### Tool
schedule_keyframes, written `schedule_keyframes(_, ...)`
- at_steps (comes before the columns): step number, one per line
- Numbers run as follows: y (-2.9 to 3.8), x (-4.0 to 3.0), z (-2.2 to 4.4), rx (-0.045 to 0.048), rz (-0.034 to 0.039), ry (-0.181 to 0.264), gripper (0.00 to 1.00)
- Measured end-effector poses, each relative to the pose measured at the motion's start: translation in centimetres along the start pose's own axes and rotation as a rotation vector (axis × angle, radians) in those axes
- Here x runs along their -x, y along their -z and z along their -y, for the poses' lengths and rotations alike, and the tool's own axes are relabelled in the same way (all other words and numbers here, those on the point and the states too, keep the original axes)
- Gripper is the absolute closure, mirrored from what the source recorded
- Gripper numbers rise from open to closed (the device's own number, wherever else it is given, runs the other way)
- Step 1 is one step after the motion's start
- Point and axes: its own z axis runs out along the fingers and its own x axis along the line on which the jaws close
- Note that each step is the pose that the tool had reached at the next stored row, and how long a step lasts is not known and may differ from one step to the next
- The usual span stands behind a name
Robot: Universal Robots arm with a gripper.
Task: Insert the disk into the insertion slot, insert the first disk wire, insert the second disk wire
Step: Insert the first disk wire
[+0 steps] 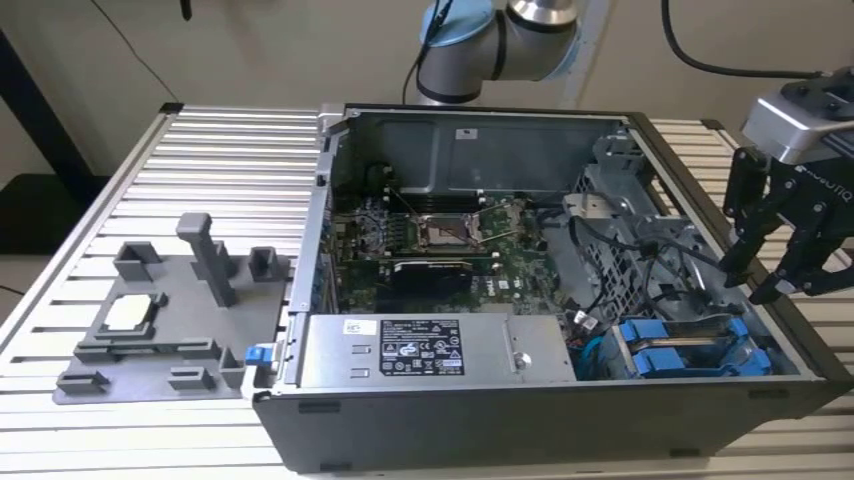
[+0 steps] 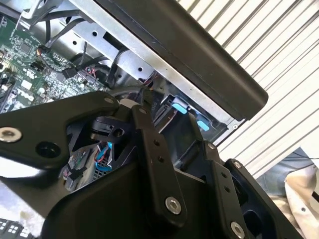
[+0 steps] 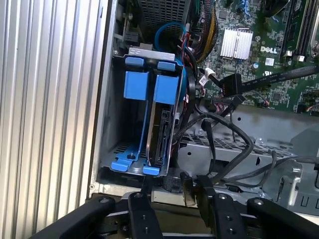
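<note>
The black linked fingers [image 3: 143, 219] of the robot's hand [image 3: 179, 204] are seen closest in both wrist views. They are spread apart and nothing is held between them. In the first wrist view they are placed just outside the open end of the grey sheet-metal drive cage [image 3: 110, 114].

Across the exterior view, from its left, the following is recorded. A grey plastic fixture tray with upright blocks [image 1: 160, 320] is laid on the ribbed aluminium desk [image 1: 227, 150]. Beside it, an open black computer tower case [image 1: 534, 420] is laid on its side. A green motherboard [image 1: 427, 235] is exposed inside, and a silver power supply box with a white label [image 1: 427, 350] is set along the near wall.

The disk, a silver-grey hard drive in a bright blue plastic carrier [image 3: 162, 132], is found seated in the insertion slot [image 3: 172, 119] on the motherboard side of the cage. A second blue carrier frame [image 3: 135, 84] is stood beside it, next to the case wall. Black cables [image 3: 224, 129] are looped just beside the cage, and a flat black connector [image 3: 230, 84] is seen apart from the disk. Whether any wire is plugged into the disk cannot be told. At the far right, the hand is held above the case's edge, clear of the cage.
</note>
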Motion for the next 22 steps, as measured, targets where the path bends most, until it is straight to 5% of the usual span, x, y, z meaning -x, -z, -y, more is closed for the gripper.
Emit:
schedule_keyframes(1,0.0,0.0,0.0,0.0,0.0,0.0,0.56)
schedule_keyframes(5,-0.02,0.0,0.0,0.0,0.0,0.0,0.56)
schedule_keyframes(12,-0.06,0.0,0.0,0.0,0.0,0.0,0.81)
schedule_keyframes(22,-0.13,0.0,0.0,0.0,0.0,0.0,0.81)
